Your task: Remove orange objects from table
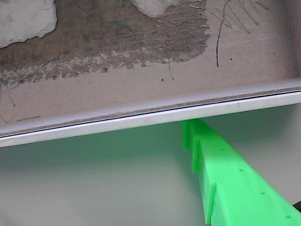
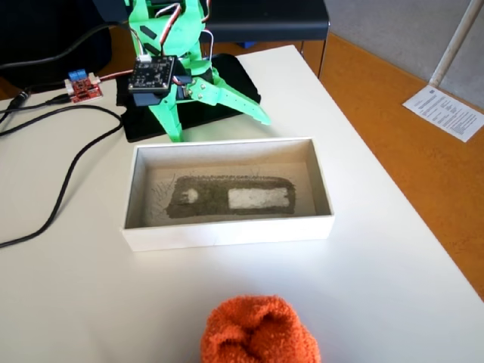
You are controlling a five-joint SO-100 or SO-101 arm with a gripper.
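White cardboard is walling the shallow box (image 2: 227, 231) sitting mid-table in the fixed view, and nothing loose is lying inside it: only a grey-brown scuffed patch with a pale rectangle and a small pale spot is showing on its floor. The orange ball (image 2: 259, 331) of fuzzy cloth is resting on the white table (image 2: 393, 257) at the near edge of that view, apart from the box and in front of its near wall. Behind the box the green arm is hanging over a black mat (image 2: 234, 76), with its gripper (image 2: 219, 128) spread wide, two green fingers (image 2: 243, 104) pointing down toward the far rim and nothing held between them. A red circuit board (image 2: 83, 88) and black cables (image 2: 68, 174) are lying off to the left. The wrist view is giving what the fixed one is not: a close look at the box (image 1: 141, 121) rim and its scratched, torn floor, with one green finger (image 1: 235, 183) reaching in from the lower right just short of the rim. The ball is staying out of the wrist view altogether.
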